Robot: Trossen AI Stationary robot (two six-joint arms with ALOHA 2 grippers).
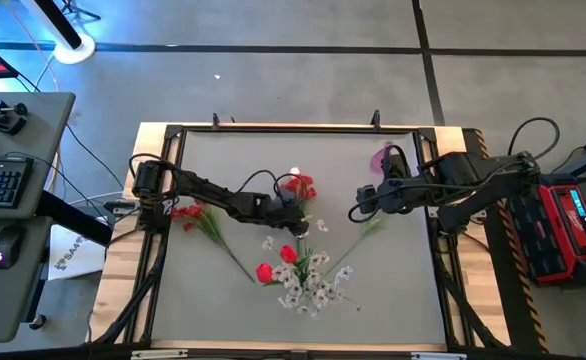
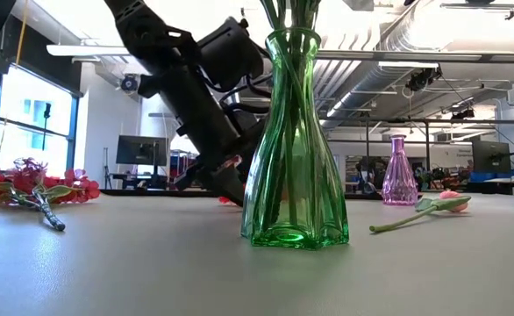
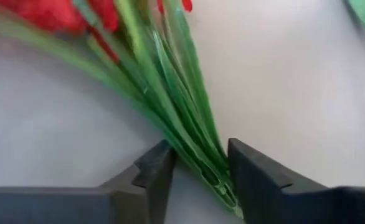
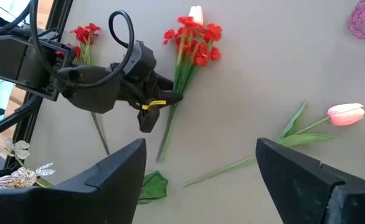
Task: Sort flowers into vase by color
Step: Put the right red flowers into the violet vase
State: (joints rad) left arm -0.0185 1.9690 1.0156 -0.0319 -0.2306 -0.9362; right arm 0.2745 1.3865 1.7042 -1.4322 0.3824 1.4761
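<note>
Flowers (image 1: 301, 279) in green vase (image 2: 294, 140); purple vase (image 2: 399, 172) empty.

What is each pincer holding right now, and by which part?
The left pincer is closing around the green stems of the red blossom cluster, low on the stems; a firm grip cannot be confirmed. The right pincer is open and holds nothing.

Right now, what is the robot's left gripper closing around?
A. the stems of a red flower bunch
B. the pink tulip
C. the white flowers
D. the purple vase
A: in the left wrist view the left gripper has its dark fingers on either side of the green stems of the red flower bunch.
</note>
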